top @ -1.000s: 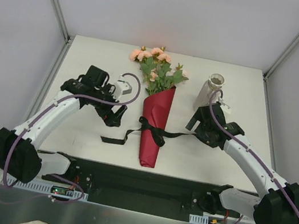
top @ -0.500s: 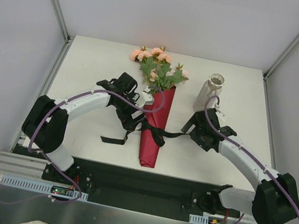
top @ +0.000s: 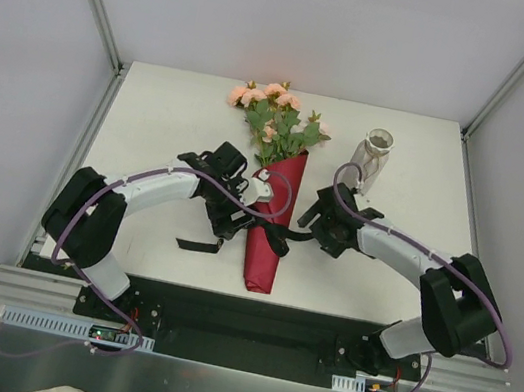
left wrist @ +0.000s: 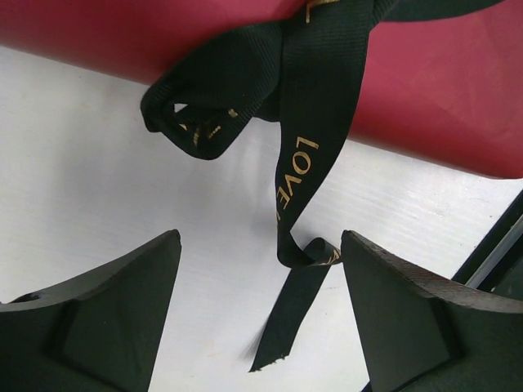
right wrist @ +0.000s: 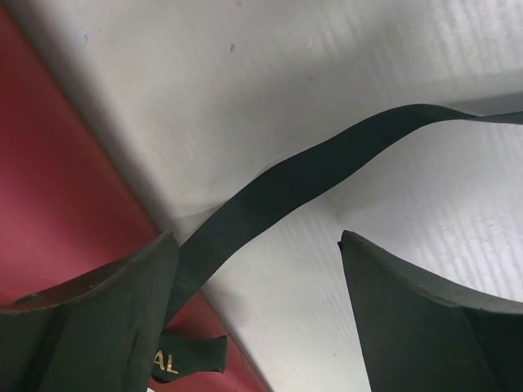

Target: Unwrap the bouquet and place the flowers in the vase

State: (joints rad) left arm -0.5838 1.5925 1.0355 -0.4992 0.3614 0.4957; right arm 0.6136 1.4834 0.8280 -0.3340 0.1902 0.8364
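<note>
The bouquet (top: 270, 223), a dark red paper cone, lies mid-table with its point toward me. Its flowers (top: 274, 117), pink-peach blooms with green leaves, spill from the far end. A black ribbon (top: 273, 235) is tied around the cone. My left gripper (top: 234, 220) is at the cone's left side, open. One ribbon tail (left wrist: 298, 196) with gold lettering hangs between its fingers (left wrist: 106, 310), below the red paper (left wrist: 441, 90). My right gripper (top: 313, 220) is open at the cone's right, and the other ribbon tail (right wrist: 327, 163) crosses its gap. The vase (top: 375, 155) stands upright at the back right.
The ribbon's left tail end (top: 198, 244) lies flat on the white table (top: 164, 118). A black base rail (top: 240, 319) runs along the near edge. Metal frame posts rise at the table's far corners. The right arm's cable loops close to the vase.
Both arms have swung inward to the bouquet. The left gripper came from the table's left to the ribbon, and the right came from beside the vase to the cone's right.
</note>
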